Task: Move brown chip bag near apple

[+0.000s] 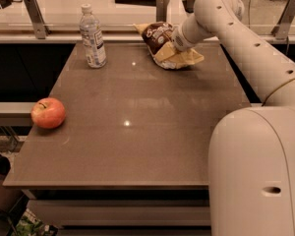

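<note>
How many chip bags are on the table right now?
1. The brown chip bag lies at the far edge of the table, right of the water bottle, with the end effector on it.

Single view, high beside white robot body (258,171), angled down across brown stone-look table (137,151); gripper (168,42) far, right of centre.

Rises from a bulky white housing (258,171) at the lower right, then stretches as one long white arm (265,58) up and to the left along the right side of the table (137,151). Bends sharply at a rounded elbow (216,6) near the top of the view and angles down-left through a short wrist (189,31). Ends in the tool (173,42) at the far side of the table, low against the brown chip bag (156,33), with little of it showing
</note>
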You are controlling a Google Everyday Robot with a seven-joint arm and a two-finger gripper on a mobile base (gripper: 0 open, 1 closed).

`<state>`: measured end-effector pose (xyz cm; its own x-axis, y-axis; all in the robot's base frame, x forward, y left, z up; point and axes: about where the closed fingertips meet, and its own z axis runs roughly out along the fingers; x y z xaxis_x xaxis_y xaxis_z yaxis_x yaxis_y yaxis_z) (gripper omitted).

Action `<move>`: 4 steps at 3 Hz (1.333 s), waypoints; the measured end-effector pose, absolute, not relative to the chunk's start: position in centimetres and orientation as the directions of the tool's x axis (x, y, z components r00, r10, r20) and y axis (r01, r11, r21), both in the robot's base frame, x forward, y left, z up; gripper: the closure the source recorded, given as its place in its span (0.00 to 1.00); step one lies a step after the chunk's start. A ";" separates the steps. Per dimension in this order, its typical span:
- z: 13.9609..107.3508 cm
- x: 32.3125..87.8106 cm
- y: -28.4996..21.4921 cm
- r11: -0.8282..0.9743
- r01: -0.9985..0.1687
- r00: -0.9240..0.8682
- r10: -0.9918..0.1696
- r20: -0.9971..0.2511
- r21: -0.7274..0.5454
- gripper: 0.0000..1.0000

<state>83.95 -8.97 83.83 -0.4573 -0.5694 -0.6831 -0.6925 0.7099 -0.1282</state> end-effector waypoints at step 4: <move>92.5 80.5 -12.4 0.727 -0.662 -0.385 -0.537 -0.750 -0.181 1.00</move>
